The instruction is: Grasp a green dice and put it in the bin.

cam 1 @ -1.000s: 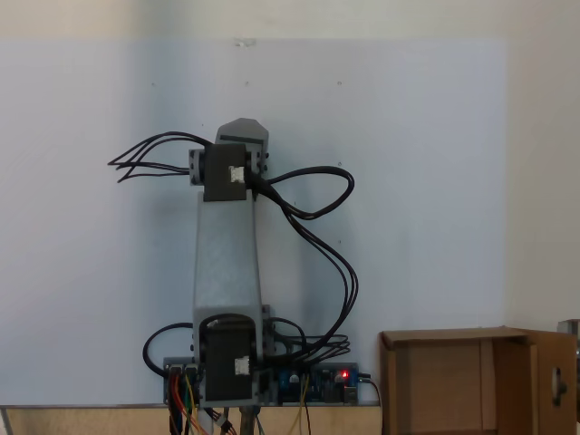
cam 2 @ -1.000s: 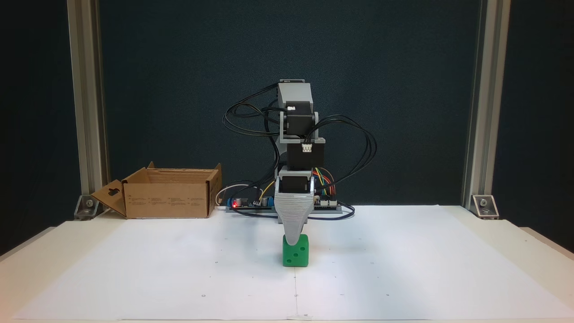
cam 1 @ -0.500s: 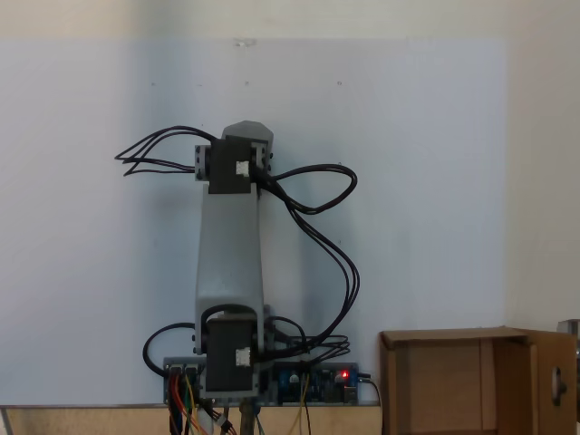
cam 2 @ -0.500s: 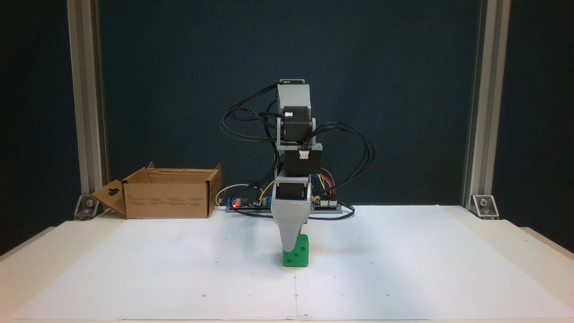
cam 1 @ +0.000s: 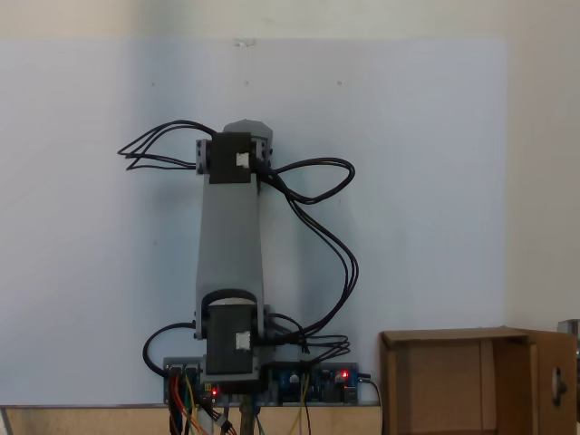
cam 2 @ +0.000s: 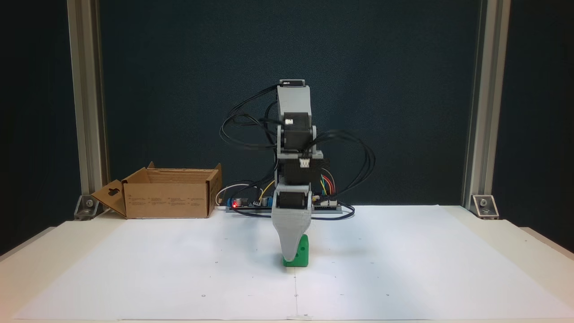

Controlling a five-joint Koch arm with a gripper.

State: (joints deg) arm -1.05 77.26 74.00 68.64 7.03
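Observation:
The green dice (cam 2: 304, 251) sits on the white paper in front of the arm's base in a fixed view. My gripper (cam 2: 291, 256) points straight down over it. Its grey front jaw covers the dice's left part, and its tip reaches almost to the paper. The other jaw is hidden behind the front one, so I cannot make out whether the dice is held. The bin (cam 2: 168, 199), an open brown cardboard box, stands at the back left, well apart from the gripper. From behind the arm, the bin (cam 1: 471, 385) appears at the lower right.
A circuit board (cam 2: 244, 202) with a red light and loose black cables (cam 2: 358, 157) lie around the arm's base. Aluminium posts (cam 2: 87, 107) (cam 2: 484, 107) stand at both back corners. White paper (cam 2: 403, 269) covers the table to the left and right of the dice.
The gripper has sunk from the dice's top edge down along its left part, almost to the paper. The dice and the bin have stayed in place.

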